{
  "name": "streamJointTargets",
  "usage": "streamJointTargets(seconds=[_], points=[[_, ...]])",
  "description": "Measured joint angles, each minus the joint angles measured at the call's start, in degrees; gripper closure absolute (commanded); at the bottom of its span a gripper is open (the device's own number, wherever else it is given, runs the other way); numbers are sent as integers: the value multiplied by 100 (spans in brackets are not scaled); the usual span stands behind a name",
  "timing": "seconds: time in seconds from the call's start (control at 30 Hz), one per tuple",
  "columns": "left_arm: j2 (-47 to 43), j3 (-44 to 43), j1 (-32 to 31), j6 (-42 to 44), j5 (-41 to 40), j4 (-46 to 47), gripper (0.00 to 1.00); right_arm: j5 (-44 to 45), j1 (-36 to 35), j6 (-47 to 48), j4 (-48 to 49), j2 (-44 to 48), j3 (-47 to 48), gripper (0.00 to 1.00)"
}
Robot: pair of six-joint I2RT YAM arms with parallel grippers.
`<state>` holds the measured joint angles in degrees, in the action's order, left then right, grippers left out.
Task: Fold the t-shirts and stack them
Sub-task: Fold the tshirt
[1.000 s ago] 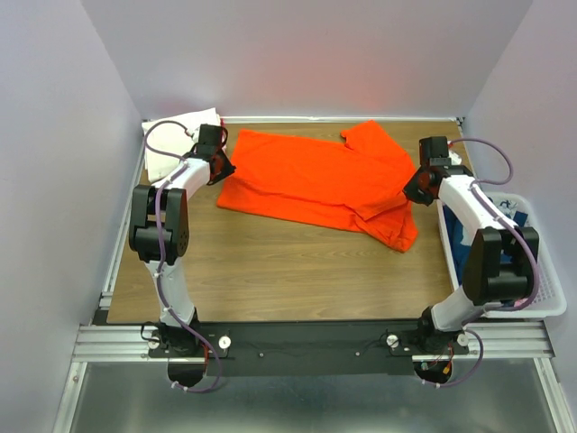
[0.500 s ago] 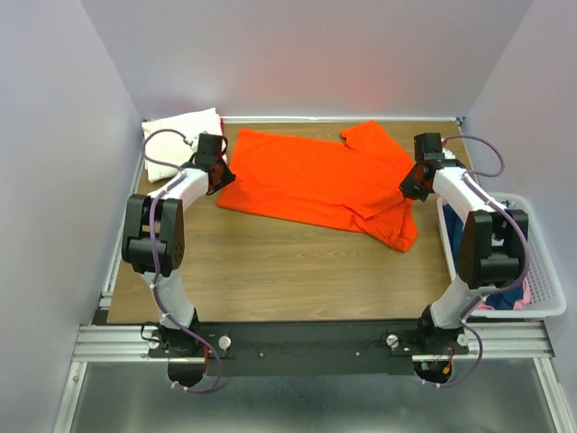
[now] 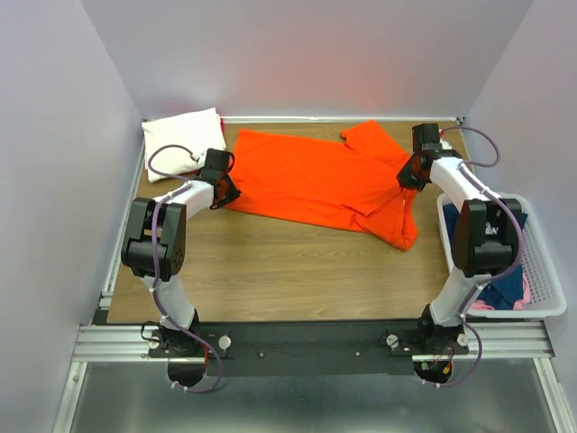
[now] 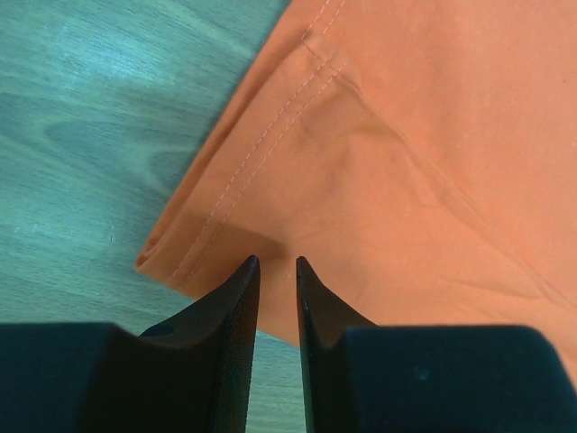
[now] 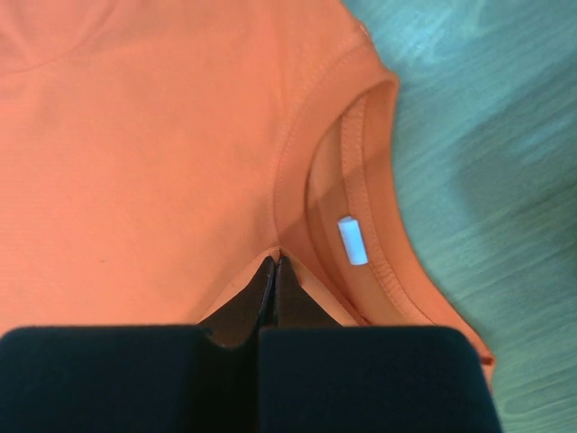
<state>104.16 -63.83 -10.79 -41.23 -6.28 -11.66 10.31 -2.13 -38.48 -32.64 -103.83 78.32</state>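
The shirt [image 3: 315, 180] lies flat across the far half of the counter [image 3: 270, 262], long axis left to right. The left fingers [image 4: 230, 307], slightly spread, stand over the hem corner at its left end. The right fingers [image 5: 252, 307], pressed together, appear to pinch the collar rim at its right end. Each arm is nearest its own end

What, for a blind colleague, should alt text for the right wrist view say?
The right gripper, jaws shut, pinches the orange t-shirt beside its collar, where a small white tag shows. Wood table lies to the right.
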Motion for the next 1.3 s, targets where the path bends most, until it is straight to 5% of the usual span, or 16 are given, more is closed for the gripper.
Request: streamJointTargets(seconds=[0.57,0.67,0.8,1.1,1.3], points=[[140,0,-11,-66,-181,39,70,-229,0,107,17,-590,669,99],[140,0,-11,-66,-201,39,70,-234,0,114,15,-719,671,88],[140,0,-11,-66,-210,39,70,-227,0,136,13,-822,671,49],[138,-2,-11,-63,-210,39,70,-149,-173,332,42,-413,299,45],[136,-2,-11,-50,-179,42,69,-61,-975,219,212,133,-431,49]])
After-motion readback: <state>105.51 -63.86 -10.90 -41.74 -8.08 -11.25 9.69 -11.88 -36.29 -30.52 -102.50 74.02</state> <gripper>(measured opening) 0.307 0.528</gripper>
